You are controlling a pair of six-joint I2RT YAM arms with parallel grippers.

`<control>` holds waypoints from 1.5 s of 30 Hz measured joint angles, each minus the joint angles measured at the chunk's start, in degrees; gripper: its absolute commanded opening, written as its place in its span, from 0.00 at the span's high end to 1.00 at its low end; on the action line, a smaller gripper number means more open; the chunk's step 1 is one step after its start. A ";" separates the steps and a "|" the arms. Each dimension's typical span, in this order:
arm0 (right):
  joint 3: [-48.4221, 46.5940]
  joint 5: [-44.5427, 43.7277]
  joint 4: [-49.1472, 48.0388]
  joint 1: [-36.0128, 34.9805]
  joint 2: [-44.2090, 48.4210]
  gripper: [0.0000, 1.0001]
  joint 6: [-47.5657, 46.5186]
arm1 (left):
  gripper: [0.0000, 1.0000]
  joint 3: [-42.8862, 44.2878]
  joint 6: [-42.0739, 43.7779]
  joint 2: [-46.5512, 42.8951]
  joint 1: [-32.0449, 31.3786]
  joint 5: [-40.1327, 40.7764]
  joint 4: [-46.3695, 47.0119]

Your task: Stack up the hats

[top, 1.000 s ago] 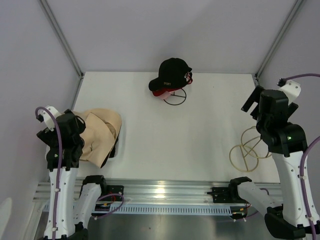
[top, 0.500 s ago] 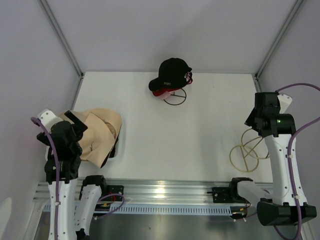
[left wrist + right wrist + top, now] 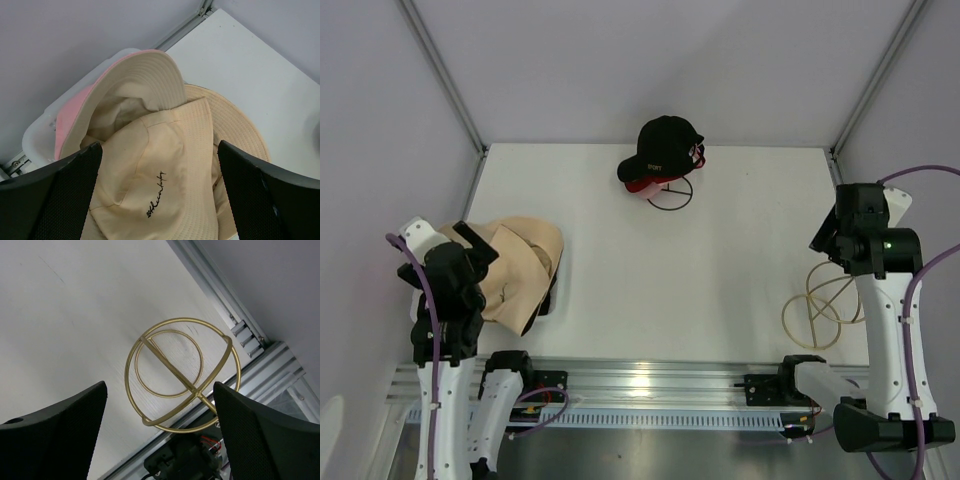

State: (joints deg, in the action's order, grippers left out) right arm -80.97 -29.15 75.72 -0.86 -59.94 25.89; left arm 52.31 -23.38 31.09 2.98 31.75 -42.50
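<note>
Hovering above the hats (image 3: 515, 268) heaped at the left edge of the table (image 3: 720, 250), the left gripper (image 3: 159, 195) gapes empty; the right gripper (image 3: 159, 432), also spread and empty, hangs over a wire hoop (image 3: 170, 371). Light, floppy cloth, I reckon: pinch the beige hat (image 3: 172, 160) by its brim

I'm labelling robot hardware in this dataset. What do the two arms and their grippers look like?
The left arm and right arm have white links and black joint housings. A purple cable runs along each. A small green light glows on the right arm. The gripper fingers are black and broad, with mesh-textured inner faces.
</note>
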 measured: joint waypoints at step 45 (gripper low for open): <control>14.56 8.76 -11.08 3.67 6.67 0.55 -0.33 | 0.00 -3.89 0.04 -2.73 -3.82 1.01 4.74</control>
State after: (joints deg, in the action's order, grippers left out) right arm -66.41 -20.38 64.64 2.81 -53.28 25.56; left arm 48.42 -23.33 28.36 -0.84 32.75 -37.76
